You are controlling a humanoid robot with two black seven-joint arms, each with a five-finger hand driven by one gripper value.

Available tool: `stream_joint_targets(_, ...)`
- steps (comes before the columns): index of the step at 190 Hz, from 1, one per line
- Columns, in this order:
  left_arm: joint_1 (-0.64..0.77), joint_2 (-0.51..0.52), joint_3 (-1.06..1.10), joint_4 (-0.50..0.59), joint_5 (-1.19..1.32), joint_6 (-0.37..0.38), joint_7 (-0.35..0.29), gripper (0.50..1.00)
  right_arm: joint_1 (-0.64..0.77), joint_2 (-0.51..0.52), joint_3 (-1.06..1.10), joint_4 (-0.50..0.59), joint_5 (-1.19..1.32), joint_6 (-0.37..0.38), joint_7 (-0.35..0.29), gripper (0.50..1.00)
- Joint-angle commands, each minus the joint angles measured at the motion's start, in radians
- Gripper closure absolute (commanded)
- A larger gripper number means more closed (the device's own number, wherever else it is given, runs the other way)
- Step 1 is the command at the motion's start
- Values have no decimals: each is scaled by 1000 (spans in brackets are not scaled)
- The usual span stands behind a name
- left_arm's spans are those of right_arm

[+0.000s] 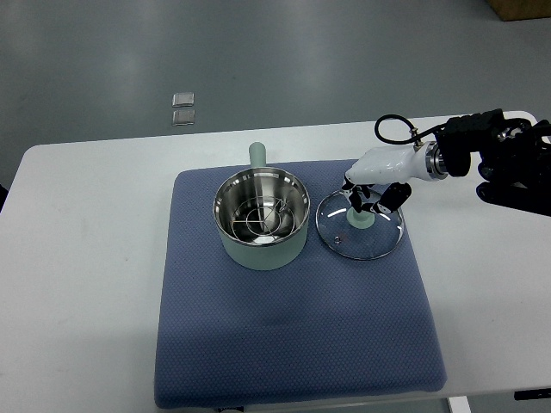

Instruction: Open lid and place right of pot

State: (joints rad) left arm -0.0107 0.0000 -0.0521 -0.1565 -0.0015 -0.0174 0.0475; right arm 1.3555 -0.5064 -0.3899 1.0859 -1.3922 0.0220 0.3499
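The lid (pixel 361 234) — glass, so likely stiff, slick and breakable — lies flat on the mat (pixel 293 344) just right of the open pot (pixel 261 219), the right hand (pixel 372 200) gripping its knob (pixel 362 220) — the natural hold.

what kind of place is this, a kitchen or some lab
Most likely a lab or test room, not a kitchen. The pot and glass lid sit on a blue mat over a plain white table, with bare grey floor beyond and no stove or sink in view.
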Motion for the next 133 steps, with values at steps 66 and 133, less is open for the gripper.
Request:
stream_joint_targets(66, 0, 0, 0, 0, 0, 0, 0, 500, 10, -87, 115, -4, 15, -4, 6, 838)
stream_joint_targets(133, 0, 0, 0, 0, 0, 0, 0, 500, -294, -204, 729, -15, 206, 10, -3, 603)
